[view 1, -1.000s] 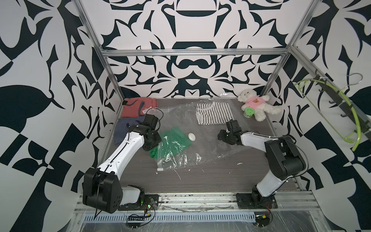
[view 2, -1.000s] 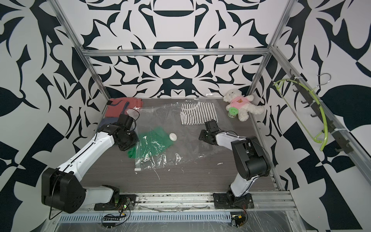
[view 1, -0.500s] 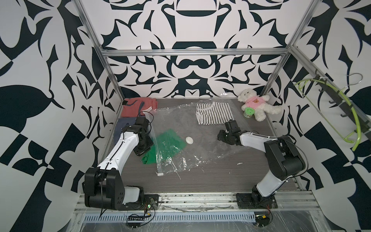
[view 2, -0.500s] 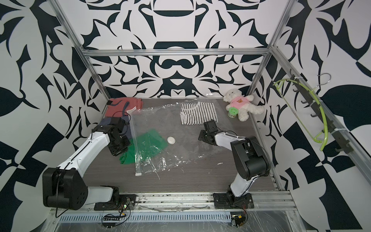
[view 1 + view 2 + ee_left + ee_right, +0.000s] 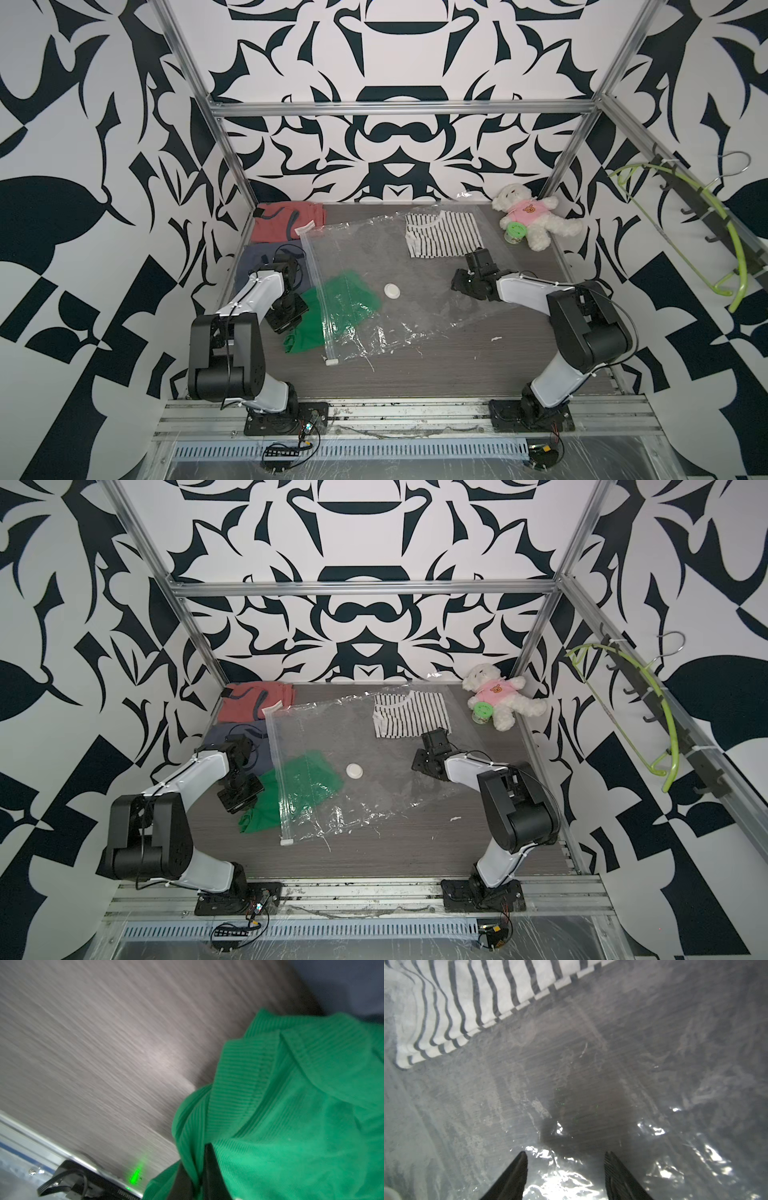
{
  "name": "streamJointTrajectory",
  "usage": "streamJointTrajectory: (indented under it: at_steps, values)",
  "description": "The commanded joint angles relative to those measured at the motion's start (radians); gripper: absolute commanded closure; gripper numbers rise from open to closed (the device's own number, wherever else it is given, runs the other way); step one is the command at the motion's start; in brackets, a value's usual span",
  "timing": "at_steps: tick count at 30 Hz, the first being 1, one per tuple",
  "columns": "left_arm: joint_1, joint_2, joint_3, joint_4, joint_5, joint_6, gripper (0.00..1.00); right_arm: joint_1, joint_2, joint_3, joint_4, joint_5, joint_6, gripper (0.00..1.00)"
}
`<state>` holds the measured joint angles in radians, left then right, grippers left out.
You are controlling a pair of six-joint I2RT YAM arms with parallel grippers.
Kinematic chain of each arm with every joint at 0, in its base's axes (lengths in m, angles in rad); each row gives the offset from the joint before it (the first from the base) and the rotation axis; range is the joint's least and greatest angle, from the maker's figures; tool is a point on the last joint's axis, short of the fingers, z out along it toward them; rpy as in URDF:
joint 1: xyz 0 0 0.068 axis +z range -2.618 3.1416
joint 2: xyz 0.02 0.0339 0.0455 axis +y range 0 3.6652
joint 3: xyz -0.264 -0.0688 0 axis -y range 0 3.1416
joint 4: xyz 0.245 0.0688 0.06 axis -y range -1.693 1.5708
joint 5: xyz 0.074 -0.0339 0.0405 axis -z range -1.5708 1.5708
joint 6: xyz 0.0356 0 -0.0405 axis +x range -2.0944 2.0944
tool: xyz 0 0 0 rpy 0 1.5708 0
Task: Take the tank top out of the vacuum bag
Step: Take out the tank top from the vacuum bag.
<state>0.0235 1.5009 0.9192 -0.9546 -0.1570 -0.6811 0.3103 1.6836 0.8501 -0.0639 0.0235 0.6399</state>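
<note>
The vacuum bag [image 5: 395, 257] [image 5: 332, 729] lies flat on the table in both top views, with its white valve disc [image 5: 392, 290] up and its slider clip [image 5: 331, 362] at the near corner. The green tank top [image 5: 305, 332] [image 5: 266, 808] [image 5: 291, 1105] lies half out of the bag's left edge; the rest shows through the plastic. My left gripper [image 5: 291, 328] [image 5: 197, 1159] is shut on a fold of the tank top, low over the table. My right gripper [image 5: 459, 286] [image 5: 415, 764] [image 5: 565, 1155] is open, its tips down on the bag's right part.
A striped garment [image 5: 444, 235] [image 5: 456, 1001] lies at the bag's far right corner. A red garment [image 5: 286, 220] and a blue garment [image 5: 257, 266] lie at the far left behind my left arm. A teddy bear [image 5: 532, 216] with a green cup [image 5: 514, 230] sits at the far right corner.
My left gripper has moved left and toward the front, dragging the tank top partly out past the bag's left edge. The bag slid left a little. The right gripper has stayed put.
</note>
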Motion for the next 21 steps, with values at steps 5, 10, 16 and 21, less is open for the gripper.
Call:
streamJointTrajectory:
  at_steps: [5,10,16,21]
  values:
    - [0.076,-0.038,-0.011,-0.021,-0.081,0.013,1.0,0.004,0.002,0.038,-0.027,0.059,0.002,0.39]
    - [0.148,-0.083,-0.024,-0.003,-0.095,0.024,0.93,0.004,-0.004,0.034,-0.027,0.073,0.004,0.39]
    - [0.148,-0.154,-0.035,0.053,-0.142,0.024,0.35,0.004,-0.001,0.035,-0.03,0.067,0.008,0.39]
    - [0.061,-0.273,0.004,0.033,-0.313,-0.048,0.22,0.004,0.0,0.03,-0.019,0.076,0.006,0.39]
